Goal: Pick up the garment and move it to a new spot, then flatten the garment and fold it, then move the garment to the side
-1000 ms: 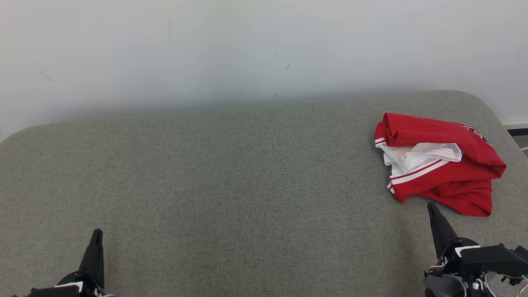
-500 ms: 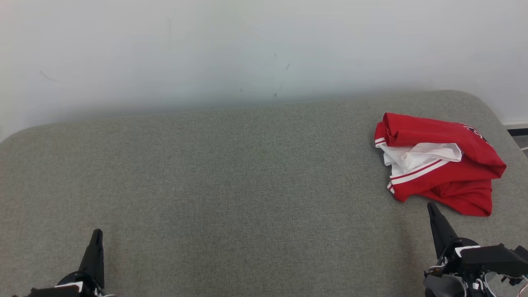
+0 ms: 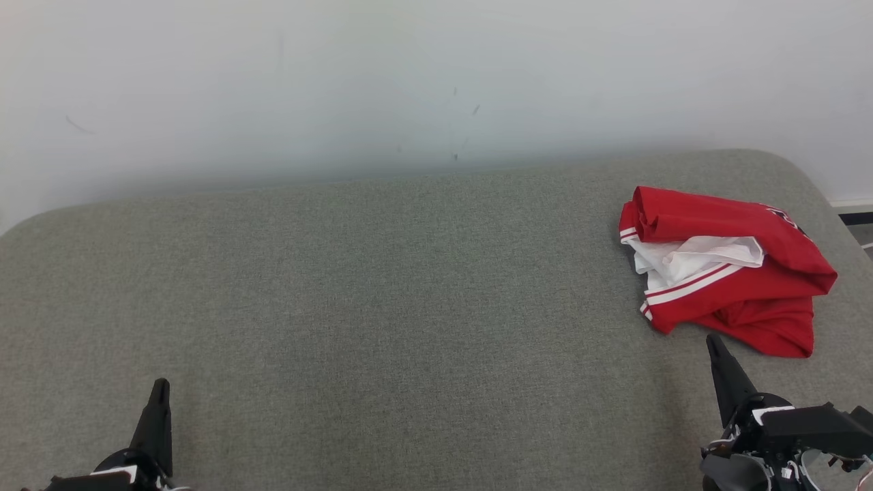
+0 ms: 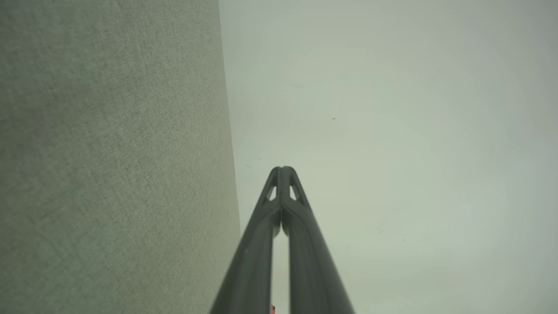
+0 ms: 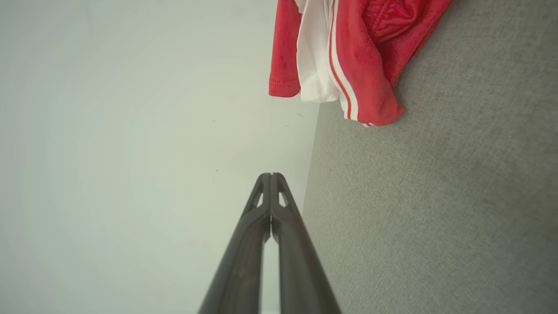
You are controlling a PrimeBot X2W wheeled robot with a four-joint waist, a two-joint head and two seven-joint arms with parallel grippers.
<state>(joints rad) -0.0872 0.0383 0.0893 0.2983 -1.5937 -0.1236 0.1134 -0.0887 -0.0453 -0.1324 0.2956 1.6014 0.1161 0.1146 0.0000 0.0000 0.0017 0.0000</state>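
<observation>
Nothing is changing over the last second: garment (image 3: 730,269) is lying bunched at right of pad (image 3: 409,307), left claw (image 3: 160,387) and right claw (image 3: 713,343) idling, fingers together, empty; stage undecidable.

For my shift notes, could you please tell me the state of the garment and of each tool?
garment: crumpled in a heap, lying unheld at the right of the grey surface.
left tool: shut, empty, far from the garment.
right tool: shut, empty, tip near the garment but apart from it.
</observation>
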